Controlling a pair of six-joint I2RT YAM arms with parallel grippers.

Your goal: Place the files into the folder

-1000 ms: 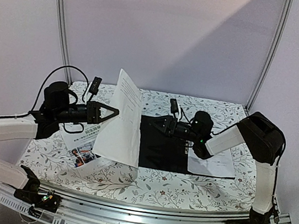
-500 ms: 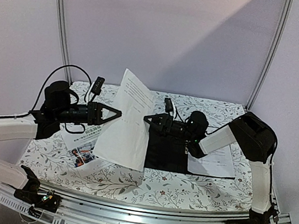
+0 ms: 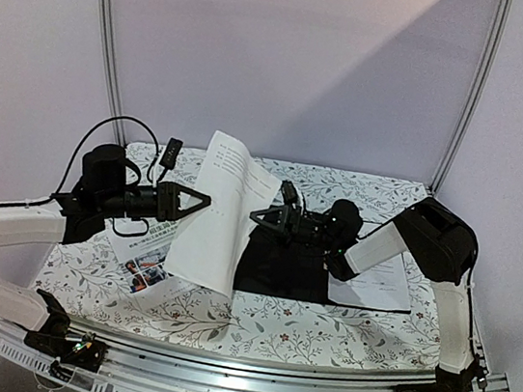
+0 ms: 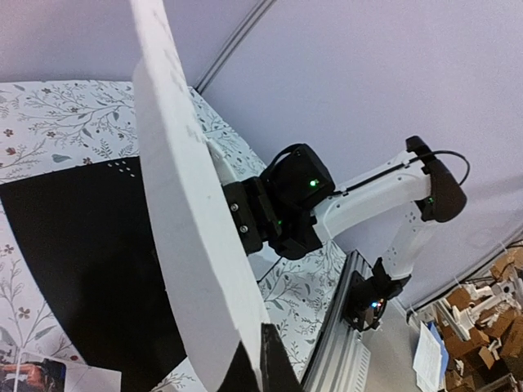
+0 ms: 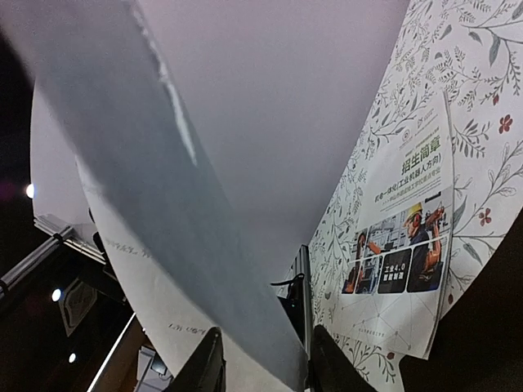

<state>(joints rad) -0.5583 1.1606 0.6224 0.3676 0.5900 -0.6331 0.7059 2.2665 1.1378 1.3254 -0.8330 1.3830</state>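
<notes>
My left gripper (image 3: 201, 197) is shut on the left edge of a white printed sheet (image 3: 225, 215) and holds it upright over the table; its fingers pinch that edge in the left wrist view (image 4: 253, 367). My right gripper (image 3: 257, 217) is open, one finger on each side of the sheet's right edge (image 5: 265, 351). The folder (image 3: 291, 264) lies open, black inside up, under the right arm. A colourful brochure sheet (image 3: 147, 263) lies flat at the left and also shows in the right wrist view (image 5: 404, 245). Another white sheet (image 3: 381, 283) lies on the right part of the folder.
A floral cloth (image 3: 254, 322) covers the table. A black cable with a small controller (image 3: 168, 152) is mounted on the left arm. A metal rail (image 3: 245, 379) runs along the near edge. Two frame posts (image 3: 108, 38) stand at the back.
My right gripper has moved left to the sheet's right edge. The held sheet's top has leaned to the right. The left arm has barely moved.
</notes>
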